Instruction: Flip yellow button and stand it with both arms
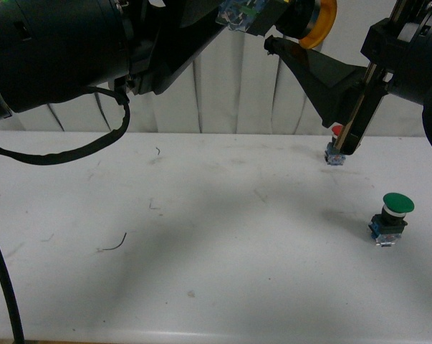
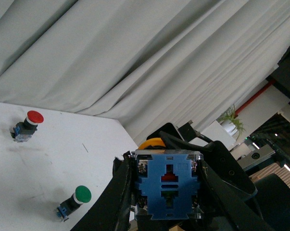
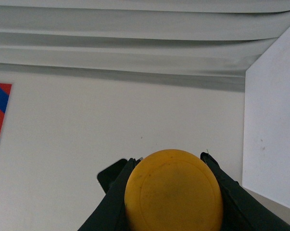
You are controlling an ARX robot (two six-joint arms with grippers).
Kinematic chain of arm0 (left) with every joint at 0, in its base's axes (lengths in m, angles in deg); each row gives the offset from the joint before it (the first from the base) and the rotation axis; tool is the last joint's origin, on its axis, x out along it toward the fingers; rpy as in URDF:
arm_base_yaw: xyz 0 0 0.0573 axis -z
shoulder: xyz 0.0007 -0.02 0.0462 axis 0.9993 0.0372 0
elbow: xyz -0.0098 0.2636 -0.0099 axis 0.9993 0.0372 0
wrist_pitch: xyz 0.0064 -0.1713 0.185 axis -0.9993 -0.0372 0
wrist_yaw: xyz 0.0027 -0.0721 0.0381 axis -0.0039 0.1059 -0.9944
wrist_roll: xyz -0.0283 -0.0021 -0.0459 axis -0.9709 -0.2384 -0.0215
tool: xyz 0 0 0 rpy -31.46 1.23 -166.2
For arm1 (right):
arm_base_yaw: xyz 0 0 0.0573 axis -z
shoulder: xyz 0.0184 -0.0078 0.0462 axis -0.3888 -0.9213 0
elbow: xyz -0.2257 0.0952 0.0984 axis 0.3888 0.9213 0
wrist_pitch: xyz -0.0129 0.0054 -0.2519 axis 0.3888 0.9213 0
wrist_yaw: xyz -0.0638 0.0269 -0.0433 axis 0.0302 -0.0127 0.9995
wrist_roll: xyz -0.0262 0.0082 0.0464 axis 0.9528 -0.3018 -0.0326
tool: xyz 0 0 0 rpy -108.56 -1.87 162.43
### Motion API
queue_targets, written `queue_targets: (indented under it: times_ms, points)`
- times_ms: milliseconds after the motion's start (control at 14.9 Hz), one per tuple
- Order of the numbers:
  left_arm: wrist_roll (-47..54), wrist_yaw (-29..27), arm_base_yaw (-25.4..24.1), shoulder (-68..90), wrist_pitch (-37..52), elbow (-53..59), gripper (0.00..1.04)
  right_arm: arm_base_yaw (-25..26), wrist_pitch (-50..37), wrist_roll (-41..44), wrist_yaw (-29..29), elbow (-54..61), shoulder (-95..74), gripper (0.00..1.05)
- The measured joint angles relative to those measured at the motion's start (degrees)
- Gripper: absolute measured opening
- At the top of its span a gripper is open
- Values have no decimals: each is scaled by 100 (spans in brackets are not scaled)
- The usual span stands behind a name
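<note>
Front view: yellow button [image 1: 321,26] aloft; left jaws, right jaws gripping.

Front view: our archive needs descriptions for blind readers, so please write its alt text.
The yellow button is held in the air at the top, with the left pincer at its blue-and-clear base and the right pincer at its cap end. Below, on the white table, a green button and a red button sit at the right.
</note>
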Motion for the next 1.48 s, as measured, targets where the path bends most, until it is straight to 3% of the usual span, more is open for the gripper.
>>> queue_targets:
  times_ms: [67,268,403,604,805,1006,1141,1275,1342,1476]
  points:
    - [-46,22,-22,11,11,-9,32,7,-9,-28,35,0,0,35]
    - [-46,20,-20,11,9,-9,32,44,-11,-26,28,0,-2,35]
    - [-42,85,-9,11,22,-7,55,48,-4,0,28,0,-7,35]
    - [-35,103,-76,9,50,-4,98,131,17,7,83,24,-81,35]
    - [13,105,-715,-350,-184,149,98,177,15,107,81,55,-81,35]
    - [831,-76,-1259,-1462,-1399,527,98,227,11,151,92,55,-81,35]
    - [2015,-581,-1285,-2651,-2769,944,98,227,9,214,92,55,-81,35]
    - [3827,-1375,-1091,-4422,-4699,1001,98,227,7,315,98,66,-81,35]
    - [4221,-1580,-1043,-4859,-5154,1001,98,227,11,343,105,66,-81,35]
    - [4581,-2761,-800,-5576,-5711,1106,88,227,9,382,107,66,-81,35]
